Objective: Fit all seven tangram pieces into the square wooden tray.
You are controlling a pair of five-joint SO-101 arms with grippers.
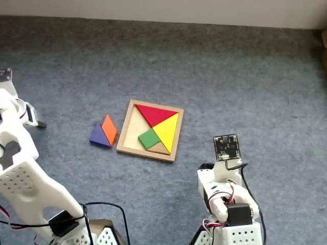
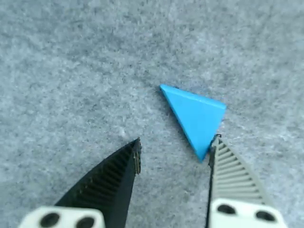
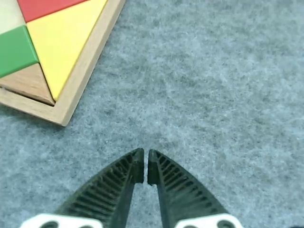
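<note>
Near the middle of the counter, the square wooden tray, turned a little askew to the counter's edges. Holds four pieces lying flat: a red triangle along its far side, a yellow triangle against its right side, a green square tucked beside the yellow, and a brown triangle against the near rim, bordering both green and yellow. Shows bare wood along its left side.

Just beside the tray's left rim, toward the counter's left edge, an orange parallelogram and a purple triangle, touching each other, orange nearer the tray.

Elsewhere on the grey counter, a blue triangle, flat, in front of the left gripper. Fingers spread wide, grasping nothing: the pale one ends at a corner of the blue triangle, possibly touching it, while the black one stands well apart from it. Left arm at the counter's left edge.

Right gripper over bare counter near the tray's near right corner. Fingers clenched almost tip to tip, with nothing between them. Right arm at the near edge, right of the tray.
</note>
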